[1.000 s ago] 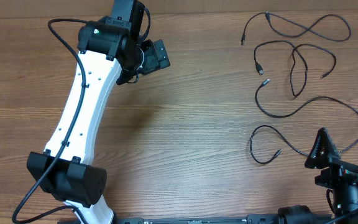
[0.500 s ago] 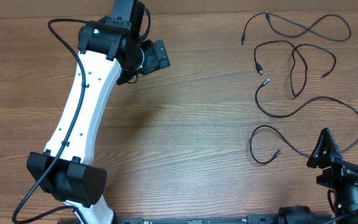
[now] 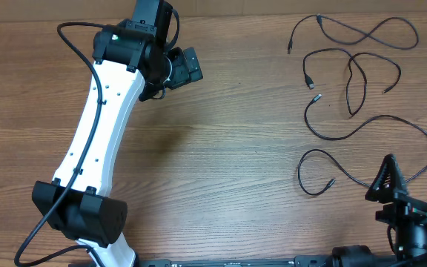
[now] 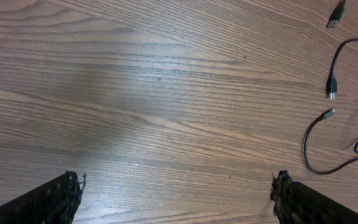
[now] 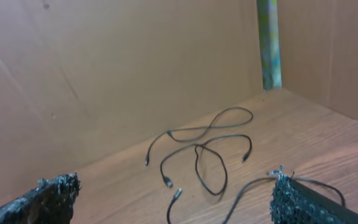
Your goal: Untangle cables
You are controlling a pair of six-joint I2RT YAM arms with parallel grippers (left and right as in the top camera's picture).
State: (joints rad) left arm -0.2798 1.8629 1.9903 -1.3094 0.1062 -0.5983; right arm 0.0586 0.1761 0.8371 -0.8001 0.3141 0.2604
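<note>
Three thin black cables lie spread at the right of the wooden table. The top cable [image 3: 354,33] is a flat figure-eight, the middle cable [image 3: 351,74] loops over itself, and the long cable [image 3: 362,127] snakes toward the near edge. My right gripper [image 3: 415,172] is open at the near right, with the long cable's bend lying on the table well below it. The right wrist view looks along the table at the top cable [image 5: 204,129], the middle cable [image 5: 207,158] and the long cable [image 5: 247,186]. My left gripper [image 3: 193,65] is open at the far left-centre, holding nothing. Cable plugs [image 4: 332,87] show at the right of its view.
The left arm's white link [image 3: 95,141] stretches diagonally across the left half of the table, with its own thick black wire [image 3: 65,33] arching beside it. A brown wall [image 5: 104,74] and a green post [image 5: 268,43] stand behind the cables.
The right gripper has drifted slightly toward the near right corner. The left arm and the cables have not moved.
</note>
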